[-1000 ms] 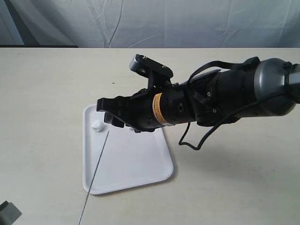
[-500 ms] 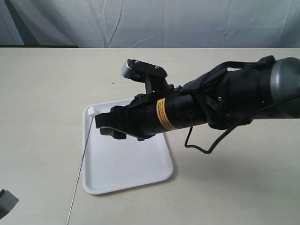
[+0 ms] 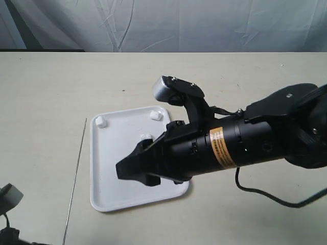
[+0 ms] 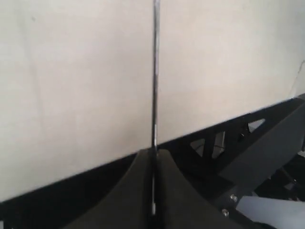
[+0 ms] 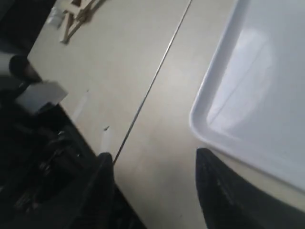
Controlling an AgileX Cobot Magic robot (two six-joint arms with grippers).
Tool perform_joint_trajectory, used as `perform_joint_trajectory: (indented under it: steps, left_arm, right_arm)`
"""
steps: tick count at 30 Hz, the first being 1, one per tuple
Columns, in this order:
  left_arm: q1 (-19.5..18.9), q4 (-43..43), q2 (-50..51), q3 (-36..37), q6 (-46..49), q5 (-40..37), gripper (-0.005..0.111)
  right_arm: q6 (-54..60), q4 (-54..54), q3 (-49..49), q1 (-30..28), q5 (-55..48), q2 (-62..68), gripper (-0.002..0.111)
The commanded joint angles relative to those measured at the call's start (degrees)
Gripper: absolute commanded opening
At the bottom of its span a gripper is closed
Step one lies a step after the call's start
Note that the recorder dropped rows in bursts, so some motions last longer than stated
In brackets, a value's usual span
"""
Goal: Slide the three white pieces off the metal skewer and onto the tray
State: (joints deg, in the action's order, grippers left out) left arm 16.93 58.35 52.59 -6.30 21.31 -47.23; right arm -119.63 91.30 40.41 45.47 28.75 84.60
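Note:
The white tray (image 3: 102, 196) lies on the beige table. The three white pieces rest on it, apart from each other: one in the far-left corner (image 3: 100, 121), one by the far rim (image 3: 156, 113), one near the middle (image 3: 146, 137). The metal skewer (image 3: 75, 176) is bare and runs along the table just left of the tray. My left gripper (image 4: 153, 152) is shut on the skewer (image 4: 155, 71); only grey and black parts of that arm (image 3: 10, 195) show in the exterior view. My right gripper (image 3: 130, 174) hovers open over the tray's near half, holding nothing. Its wrist view shows the gripper (image 5: 153, 153), the skewer (image 5: 152, 86) and the tray rim (image 5: 200, 119).
A grey cloth backdrop (image 3: 179, 25) hangs behind the table. The table's near edge and a black metal frame (image 4: 248, 152) lie close under the left gripper. A small wooden object (image 5: 76, 14) stands on the table beyond the skewer.
The skewer has drawn leftward off the tray and lost its last white piece, which now lies in the far-left corner. My right arm has pulled back toward the near right, uncovering two pieces.

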Motion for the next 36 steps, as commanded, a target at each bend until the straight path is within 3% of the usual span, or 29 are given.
perform_joint_trajectory:
  steps: [1, 7, 10, 17, 26, 28, 32, 34, 36]
  left_arm:
    - [0.3, 4.2, 7.0, -3.6, 7.0, 5.8, 0.0]
    - [0.3, 1.9, 22.3, -9.1, 12.7, 6.8, 0.0]
    - [0.3, 3.2, 28.8, -10.4, 18.1, 11.5, 0.0]
    - [0.3, 16.1, 35.6, -13.7, 32.8, 12.1, 0.0]
    - [0.3, 16.2, 43.6, -14.8, 33.4, 9.7, 0.001]
    - [0.3, 16.6, 43.7, -14.8, 34.0, 9.8, 0.01]
    - [0.3, 16.6, 43.7, -14.8, 34.9, 6.6, 0.046]
    - [0.3, 16.6, 43.2, -14.8, 34.9, 3.5, 0.044]
    - [0.3, 16.7, 41.6, -14.7, 34.6, 1.6, 0.036]
  right_arm:
    - [-0.7, 0.3, -2.9, 0.0, 5.0, -3.5, 0.05]
    - [-0.7, 1.1, -6.7, 0.0, 5.6, -4.8, 0.05]
    - [-0.5, 1.5, -7.6, 0.0, 5.6, -4.8, 0.05]
    - [-0.4, 1.5, -7.6, 0.0, 4.9, -4.8, 0.05]
    - [-0.4, 1.5, -7.6, 0.0, 5.6, -4.8, 0.05]
    - [-0.4, 1.5, -7.6, 0.0, 5.7, -4.8, 0.05]
    - [-0.4, 1.5, -7.6, 0.0, 6.6, -4.8, 0.05]
    - [-0.4, 1.5, -7.6, 0.0, 7.0, -4.8, 0.05]
    - [-0.4, 1.5, -7.6, 0.0, 7.9, -4.8, 0.05]
